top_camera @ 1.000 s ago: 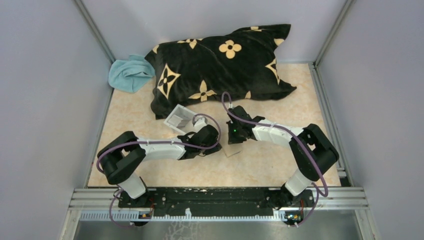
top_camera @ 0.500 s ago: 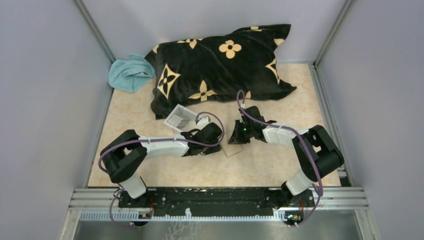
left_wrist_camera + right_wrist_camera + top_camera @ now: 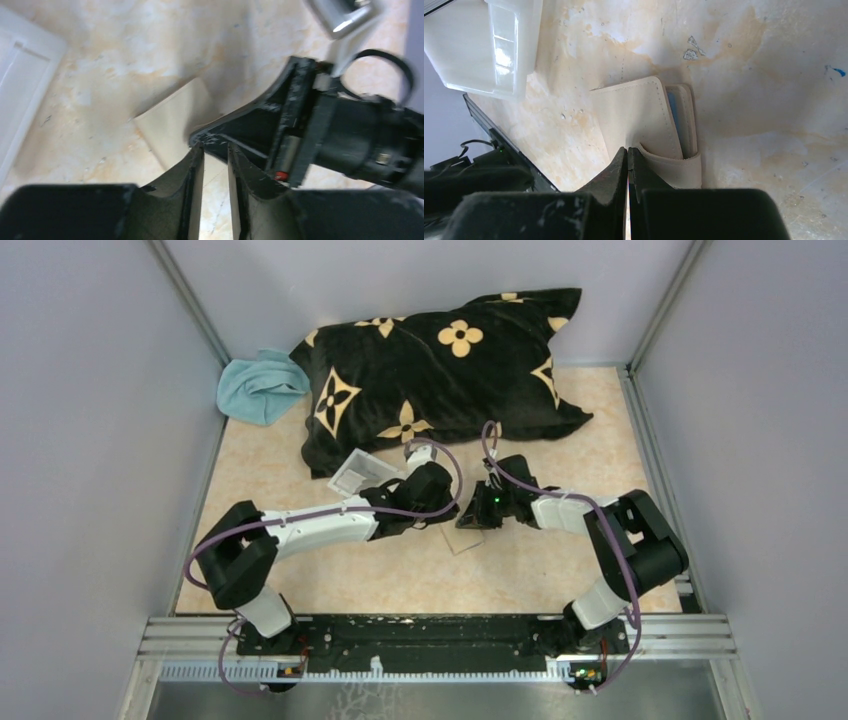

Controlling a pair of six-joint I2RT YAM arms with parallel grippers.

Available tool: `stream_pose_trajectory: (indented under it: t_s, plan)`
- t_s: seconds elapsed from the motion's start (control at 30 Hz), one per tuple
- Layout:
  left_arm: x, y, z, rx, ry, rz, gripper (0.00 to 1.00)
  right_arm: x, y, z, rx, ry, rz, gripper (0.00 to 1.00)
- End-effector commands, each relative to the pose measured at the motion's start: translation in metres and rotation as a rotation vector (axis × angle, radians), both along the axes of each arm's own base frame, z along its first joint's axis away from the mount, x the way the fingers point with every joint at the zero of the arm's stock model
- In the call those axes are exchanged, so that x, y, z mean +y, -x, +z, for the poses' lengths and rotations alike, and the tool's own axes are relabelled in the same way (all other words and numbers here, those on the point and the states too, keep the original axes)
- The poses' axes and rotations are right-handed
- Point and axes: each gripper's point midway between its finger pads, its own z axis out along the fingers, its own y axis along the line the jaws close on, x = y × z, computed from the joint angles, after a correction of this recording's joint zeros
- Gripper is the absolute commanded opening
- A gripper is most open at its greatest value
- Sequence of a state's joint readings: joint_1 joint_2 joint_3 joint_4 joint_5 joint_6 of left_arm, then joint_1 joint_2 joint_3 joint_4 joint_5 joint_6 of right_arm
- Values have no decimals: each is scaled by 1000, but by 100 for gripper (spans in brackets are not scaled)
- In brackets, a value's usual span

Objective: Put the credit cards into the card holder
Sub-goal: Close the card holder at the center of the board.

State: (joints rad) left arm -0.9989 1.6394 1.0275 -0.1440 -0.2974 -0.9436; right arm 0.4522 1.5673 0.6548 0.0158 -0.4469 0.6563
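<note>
Tan folding card holder (image 3: 644,120) touches the nearly closed right claw (image 3: 627,152), its long axis roughly in line with it. Left claw (image 3: 214,148) is narrow, empty.

Legible text, labels, brands, numbers: nothing is reading clearly in any view; black pillow (image 3: 440,370) is carrying only tan flower motifs.

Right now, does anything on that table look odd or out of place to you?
The big black flowered pillow and crumpled blue cloth at the back look out of place here. The tan wallet lies folded, with a blue card edge peeking from its side. Nothing looks spilled or broken.
</note>
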Motion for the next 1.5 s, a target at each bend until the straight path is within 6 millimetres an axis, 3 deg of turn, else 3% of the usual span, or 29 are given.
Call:
stream_pose_trajectory:
  t_s: [0.0, 0.13, 0.2, 0.33, 0.4, 0.47, 0.53, 0.73, 0.83, 0.93, 1.17, 1.47]
  plan:
    - [-23, -7, 42, -82, 103, -69, 26, -51, 21, -55, 109, 220, -73, 0]
    - [-39, 4, 27, -38, 165, -135, 1, -53, 22, -57, 118, 211, -81, 0]
    - [-54, 16, 9, 22, 200, -207, 0, -53, 22, -58, 120, 209, -80, 0]
    - [-59, 59, -83, 287, 73, -263, 0, -53, 23, -60, 125, 202, -81, 0]
    - [-55, 81, -109, 351, 55, -277, 0, -53, 23, -60, 124, 205, -83, 0]
    - [-44, 90, -123, 384, 21, -246, 0, -53, 21, -57, 117, 205, -86, 0]
    - [-38, 84, -116, 353, 19, -214, 0, -53, 19, -55, 109, 204, -87, 0]
    - [-24, 36, -42, 136, 7, -81, 3, -52, 17, -51, 100, 197, -91, 0]
    - [-19, 22, -4, 47, 59, -29, 10, -49, 16, -48, 95, 177, -91, 0]
    - [-7, 15, 16, -11, 79, 25, 12, -39, 11, -37, 64, 119, -76, 2]
    - [27, 19, 8, -29, 31, 96, 13, -18, -10, 3, -23, 19, -16, 33]
    - [43, 24, -2, -18, -3, 131, 13, -1, -28, 50, -90, -49, 32, 38]
